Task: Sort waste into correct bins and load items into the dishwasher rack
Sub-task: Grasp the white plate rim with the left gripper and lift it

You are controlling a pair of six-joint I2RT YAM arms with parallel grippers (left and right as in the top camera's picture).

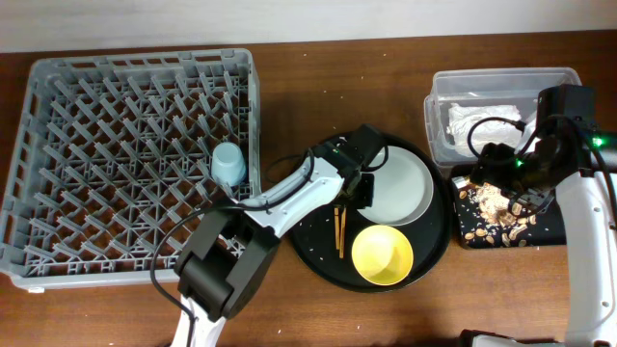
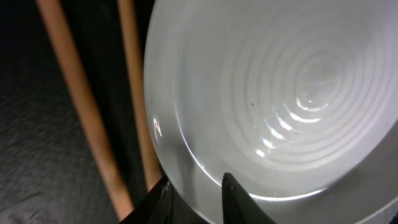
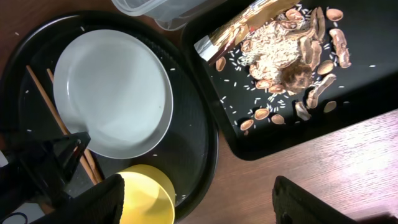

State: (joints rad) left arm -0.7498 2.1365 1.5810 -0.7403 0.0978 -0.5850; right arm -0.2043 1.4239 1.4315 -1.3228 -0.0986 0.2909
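Observation:
My left gripper (image 2: pixel 194 185) is part open around the left rim of the pale plate (image 2: pixel 280 93), one finger inside the rim and one outside; the plate (image 1: pixel 400 188) lies on the round black tray. The wooden chopsticks (image 2: pixel 93 124) lie just left of it. The yellow bowl (image 1: pixel 382 254) sits at the tray's front. My right gripper (image 3: pixel 199 205) is open and empty, above the shallow black tray (image 3: pixel 348 106) holding food scraps (image 3: pixel 292 62) and the gold wrapper (image 3: pixel 242 31). The white napkin (image 1: pixel 477 120) lies in the clear tub (image 1: pixel 501 82). The light-blue cup (image 1: pixel 228 162) stands in the grey rack (image 1: pixel 58 164). The pink cup is out of view.
The round black tray (image 1: pixel 318 246) sits between the rack and the bins. Rice grains are scattered on it and on the shallow tray. Bare wooden table runs along the front edge (image 1: pixel 501 289).

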